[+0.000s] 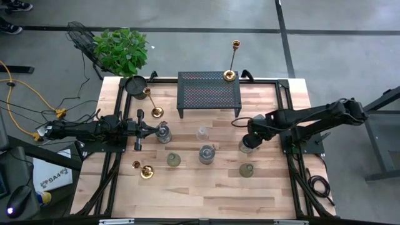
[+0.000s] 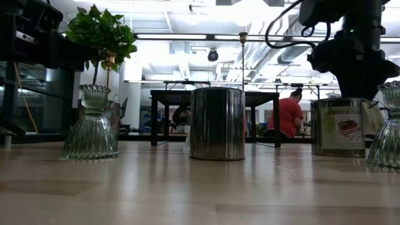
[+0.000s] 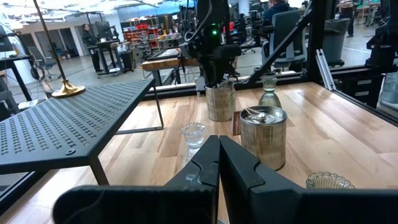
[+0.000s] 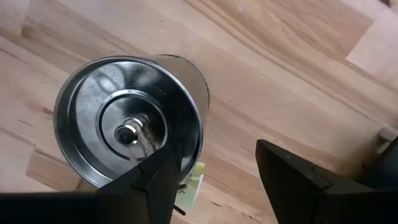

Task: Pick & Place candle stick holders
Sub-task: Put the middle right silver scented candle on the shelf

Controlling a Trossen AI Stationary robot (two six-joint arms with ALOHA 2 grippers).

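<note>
Right gripper [image 4: 214, 180]: hung directly over a silvery tin cup [image 4: 127, 121] on the right side of the table [image 1: 206, 187], fingers spread; one finger lay across the cup's rim and over its inside, the other outside, beside the wall. I could not tell whether either finger touched the metal.
Silvery tin cup: upright on the wood, open mouth up, a small wick holder at the middle of its floor, a paper label on its side.
Left gripper [image 3: 219, 149]: well above the left half of the table, fingers pressed together on nothing, pointing right toward a second tin cup [image 3: 263, 135] near the table's middle.
Glass cups: a small clear one [image 3: 193, 133] stood just beyond the left gripper; a ribbed greenish one [image 2: 91, 123] stood upright at the near left.
Gold candlesticks: one upright on the black mesh rack [image 1: 209, 94] at the far edge [image 1: 232, 62]; one at the far left of the table [image 1: 152, 103]; one near the left front [image 1: 143, 169].
Plant [image 1: 120, 50]: beyond the far left corner.
</note>
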